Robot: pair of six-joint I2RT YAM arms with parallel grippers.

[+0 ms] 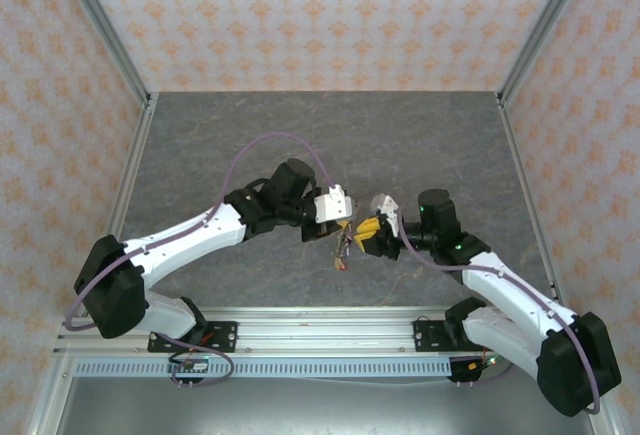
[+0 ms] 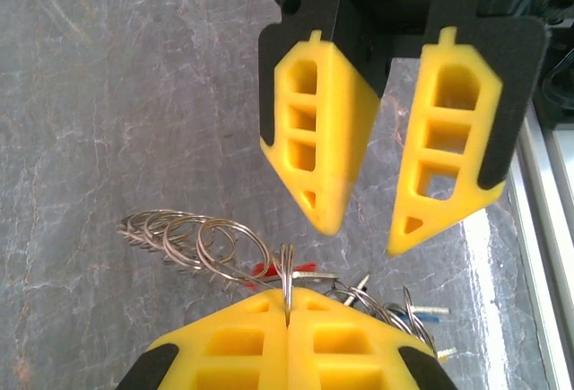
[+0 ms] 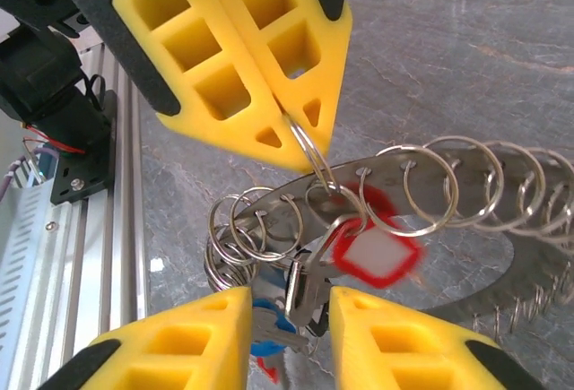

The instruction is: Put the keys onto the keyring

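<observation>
**Item: keyring and keys, held above the desk**

- Left pincer (image 2: 287,305): jaws fully closed, tips pinched on one thin wire loop of the keyring. In the right wrist view it (image 3: 300,134) comes down from above, and the loop runs out from between its yellow tips.
- Right pincer (image 3: 289,296): jaws apart with a clear gap, gripping nothing. It sits tip to tip with the left pincer. From the left wrist view its (image 2: 363,233) two yellow fingers hang just beyond the clamped loop.
- Keyring (image 3: 388,162): a curved grey metal band strung with many silver wire loops. It hangs from the left pincer's tips, clear of the desk. It passes just beyond the right pincer's tips and runs off to the right in the right wrist view. In the left wrist view the loops (image 2: 193,242) fan out to the left of the closed tips.
- Keys (image 3: 377,255): a silver key with a red head hangs from a loop, its blade lying in the gap of the right pincer. A blue head (image 3: 269,336) shows lower in the same gap. From overhead the bunch (image 1: 342,252) dangles below the two meeting pincers.
- Desk (image 3: 466,40): grey, stone-patterned, lying beneath and beyond both pincers.
- Metal rail (image 3: 90,255): along the desk edge, on the left in the right wrist view.
</observation>
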